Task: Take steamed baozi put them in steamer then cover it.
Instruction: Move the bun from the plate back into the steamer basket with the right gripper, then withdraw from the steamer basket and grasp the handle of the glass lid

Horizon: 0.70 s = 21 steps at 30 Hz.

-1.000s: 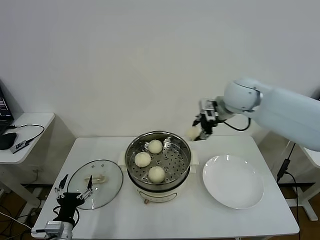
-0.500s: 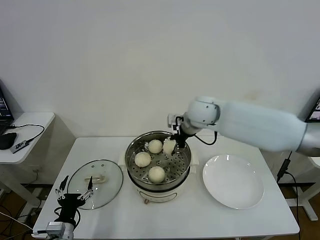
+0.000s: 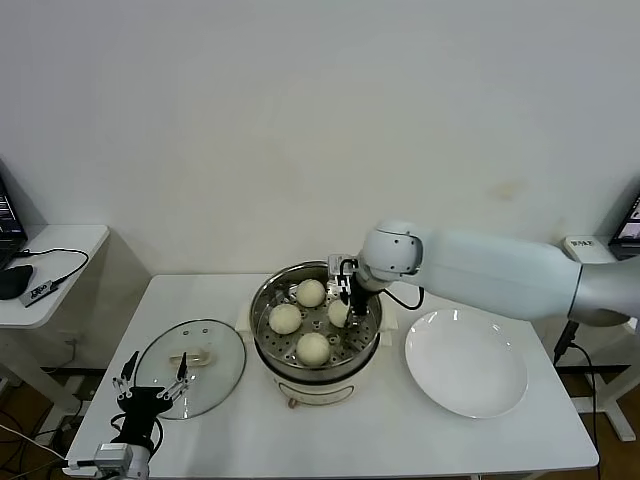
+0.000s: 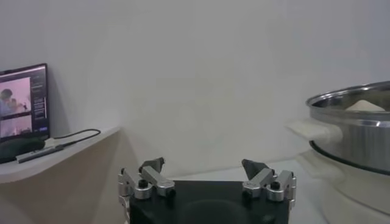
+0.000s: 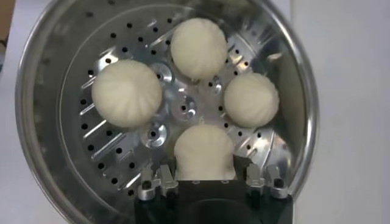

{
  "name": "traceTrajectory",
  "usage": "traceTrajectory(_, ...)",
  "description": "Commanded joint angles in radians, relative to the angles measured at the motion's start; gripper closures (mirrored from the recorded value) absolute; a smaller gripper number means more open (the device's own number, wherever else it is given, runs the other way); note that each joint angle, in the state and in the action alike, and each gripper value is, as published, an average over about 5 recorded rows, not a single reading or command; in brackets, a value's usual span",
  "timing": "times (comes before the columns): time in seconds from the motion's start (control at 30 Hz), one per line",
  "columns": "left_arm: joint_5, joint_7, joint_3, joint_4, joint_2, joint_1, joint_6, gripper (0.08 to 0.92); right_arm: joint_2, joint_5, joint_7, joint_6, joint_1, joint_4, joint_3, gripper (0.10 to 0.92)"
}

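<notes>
Four white baozi in steamer

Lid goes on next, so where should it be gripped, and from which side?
Grip the pale bar handle at the centre of the glass lid, coming straight down: the lid lies flat on the table, handle up.

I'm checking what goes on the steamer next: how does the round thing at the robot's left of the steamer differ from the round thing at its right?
The glass lid is clear with a metal rim; the white plate is opaque white all over. The glass lid carries a pale bar handle at its centre; the white plate has none. The white plate looks somewhat wider than the glass lid. Both are round and lie flat on the table.
</notes>
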Motion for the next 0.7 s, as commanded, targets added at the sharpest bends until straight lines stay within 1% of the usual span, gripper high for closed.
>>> traceTrajectory(0.03, 0.001, -0.001, 0.0, -0.003, 0.0, 0.001, 0.002, 0.177, -0.002, -0.017, 0.008, -0.013, -0.016, 0.007, 0.007, 0.39)
traceTrajectory(0.23, -0.001, -0.001, -0.002, -0.001, 0.0, -0.002, 0.002, 0.177, -0.05, -0.004, 0.007, -0.013, 0.026, 0.066, 0.038, 0.237)
traceTrajectory(0.33, -0.003, -0.001, -0.004, 0.002, 0.003, -0.004, 0.001, 0.177, -0.087, 0.004, 0.025, -0.012, 0.043, 0.099, 0.069, 0.208)
traceTrajectory(0.4, -0.005, -0.001, -0.005, 0.005, 0.005, -0.006, 0.0, 0.177, -0.115, 0.028, 0.071, -0.011, 0.037, 0.123, 0.104, 0.204)
traceTrajectory(0.5, -0.008, -0.002, -0.007, 0.008, 0.008, -0.009, -0.001, 0.177, -0.167, 0.102, 0.216, -0.002, -0.008, 0.173, 0.171, 0.203)
traceTrajectory(0.6, -0.008, -0.002, -0.005, 0.01, 0.007, -0.012, -0.003, 0.177, -0.235, 0.174, 0.41, 0.037, -0.098, 0.242, 0.252, 0.203)
traceTrajectory(0.7, -0.007, -0.003, -0.002, 0.013, 0.006, -0.017, -0.004, 0.177, -0.308, 0.188, 0.553, 0.098, -0.224, 0.3, 0.359, 0.203)
